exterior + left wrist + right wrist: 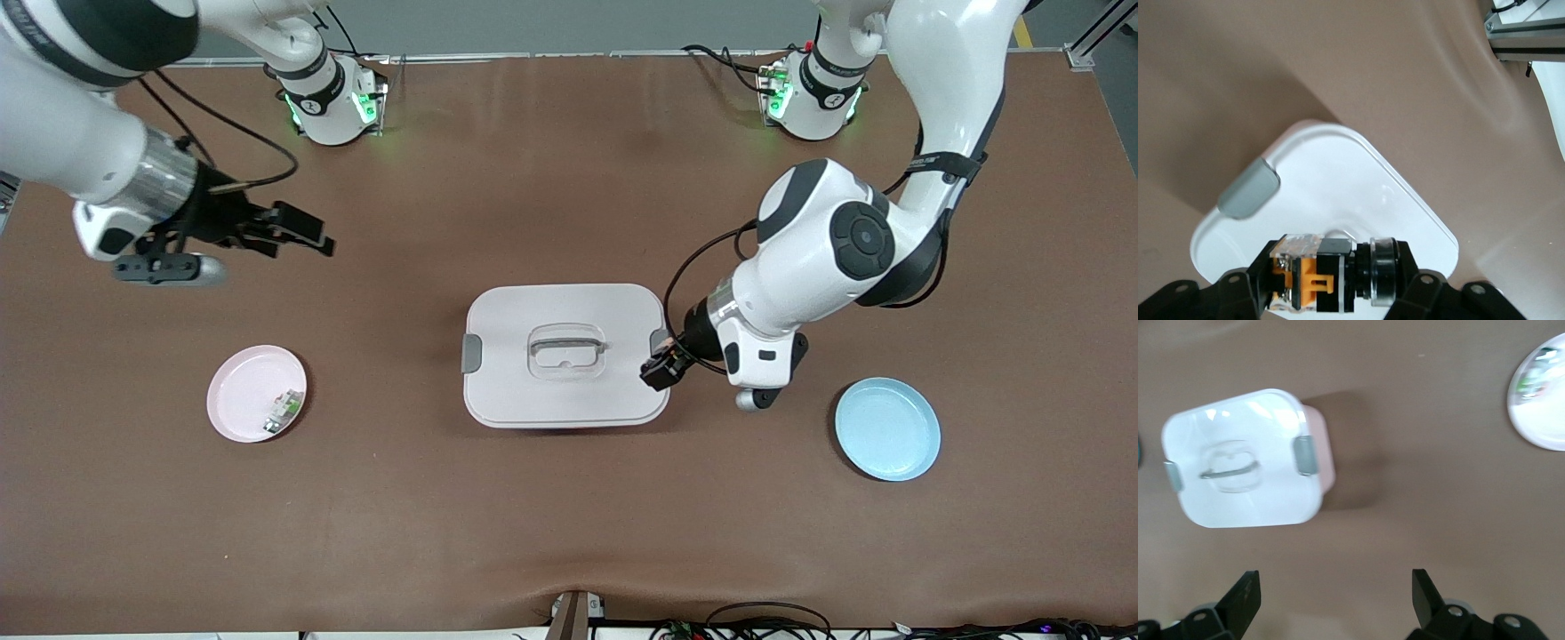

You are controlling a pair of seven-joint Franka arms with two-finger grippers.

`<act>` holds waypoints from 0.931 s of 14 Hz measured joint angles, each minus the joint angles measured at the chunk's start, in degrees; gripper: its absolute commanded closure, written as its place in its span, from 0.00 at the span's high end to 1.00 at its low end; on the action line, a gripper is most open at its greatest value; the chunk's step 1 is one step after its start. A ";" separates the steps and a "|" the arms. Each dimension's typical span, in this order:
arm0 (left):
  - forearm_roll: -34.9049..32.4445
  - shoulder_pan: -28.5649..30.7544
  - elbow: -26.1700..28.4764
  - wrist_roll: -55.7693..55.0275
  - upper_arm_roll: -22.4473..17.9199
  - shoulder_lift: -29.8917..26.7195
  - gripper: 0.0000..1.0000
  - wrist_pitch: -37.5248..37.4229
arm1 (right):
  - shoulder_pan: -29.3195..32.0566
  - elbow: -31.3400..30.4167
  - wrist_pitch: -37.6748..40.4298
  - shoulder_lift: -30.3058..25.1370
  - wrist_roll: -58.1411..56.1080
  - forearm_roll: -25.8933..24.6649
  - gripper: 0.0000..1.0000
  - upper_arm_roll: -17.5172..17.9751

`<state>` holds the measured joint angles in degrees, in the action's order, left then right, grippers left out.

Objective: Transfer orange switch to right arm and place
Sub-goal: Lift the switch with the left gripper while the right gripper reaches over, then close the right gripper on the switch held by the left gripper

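Here the left gripper (662,369) is clamped on the orange switch (1328,273) over the lidded box's (565,356) edge at the left arm's end — lifted clear for a hand-over — while the right gripper (298,233) moves wide open and empty over the tabletop (569,524) near the pink plate (240,391).

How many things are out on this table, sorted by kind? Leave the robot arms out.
Plates: 2, a pink plate and a blue plate
Lidded boxes: 1, the white box
Small parts: 2, the orange switch held in the left gripper, the green-and-white part on the pink plate
Total: 5
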<state>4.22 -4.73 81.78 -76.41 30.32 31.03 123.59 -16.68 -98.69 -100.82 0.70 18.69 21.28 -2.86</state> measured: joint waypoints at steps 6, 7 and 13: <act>2.78 -3.35 -2.12 -7.89 0.01 2.08 0.00 2.57 | -6.66 -5.65 -15.60 0.05 3.30 12.39 1.00 0.02; 3.29 -3.82 -2.18 -9.68 0.01 2.30 0.00 4.06 | -7.54 -6.48 -17.97 0.06 3.39 14.05 1.00 0.02; 12.84 -5.73 -2.58 -17.35 0.01 2.83 0.00 7.87 | -13.13 -10.22 -33.00 2.01 3.46 25.10 1.00 0.01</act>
<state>17.07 -10.46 79.20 -93.77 30.33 33.86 131.46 -29.82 -108.91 -133.82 2.71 22.14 46.38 -2.85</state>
